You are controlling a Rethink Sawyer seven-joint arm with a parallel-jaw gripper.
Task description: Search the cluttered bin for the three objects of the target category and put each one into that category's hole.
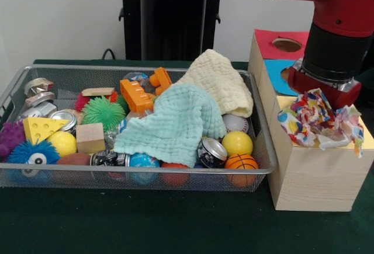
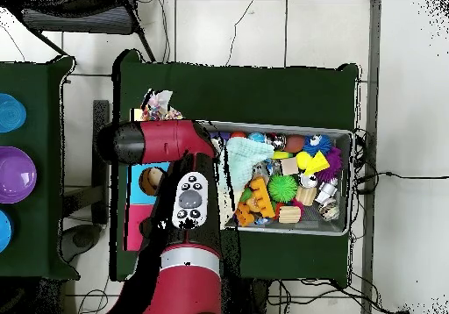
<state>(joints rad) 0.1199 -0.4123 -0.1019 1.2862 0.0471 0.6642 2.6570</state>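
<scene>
A multicoloured cloth [image 1: 318, 119] is bunched on the yellow end of the wooden hole box [image 1: 310, 178], right under my gripper [image 1: 322, 95], which looks shut on its top. From above the same cloth [image 2: 158, 107] pokes out past the red arm [image 2: 149, 141]. The box also has a red panel with a round hole [image 1: 287, 45] and a blue panel [image 1: 274, 70]. In the wire bin [image 1: 146, 172], a teal cloth [image 1: 175, 125] lies over the clutter and a cream cloth [image 1: 219, 79] rests against the back right corner.
The bin holds a yellow ball [image 1: 236, 143], a small basketball [image 1: 241, 162], cans [image 1: 211, 152], orange blocks [image 1: 137, 93], a green spiky ball [image 1: 103, 112] and a wooden cube [image 1: 90, 138]. Purple [image 2: 16, 174] and blue bowls sit on a side table.
</scene>
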